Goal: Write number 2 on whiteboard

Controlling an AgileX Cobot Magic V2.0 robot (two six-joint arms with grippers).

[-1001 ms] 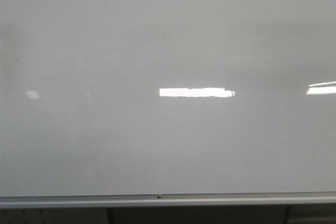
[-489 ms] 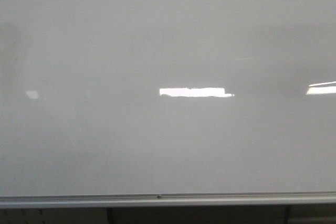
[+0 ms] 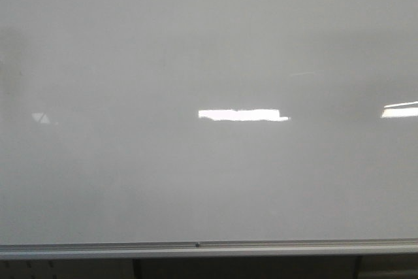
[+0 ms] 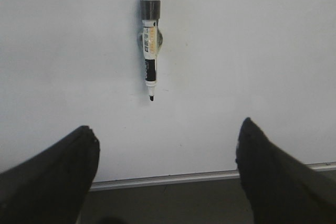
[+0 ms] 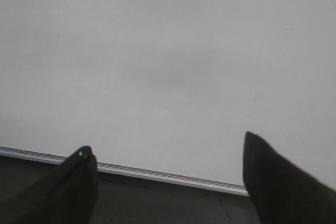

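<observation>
Facing a blank whiteboard [image 3: 209, 44], no number 2 drawn. Left gripper [image 4: 165, 153] spread, empty; marker [image 4: 150, 45] at 12 o'clock. Right gripper [image 5: 168, 166] spread, idle. Risk: knocking marker off its clip.

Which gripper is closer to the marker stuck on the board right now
Left. The left gripper is open and faces the marker, which hangs on the whiteboard ahead of its fingers, untouched. The right gripper, also open, shows only bare board; no marker appears in its view.
</observation>
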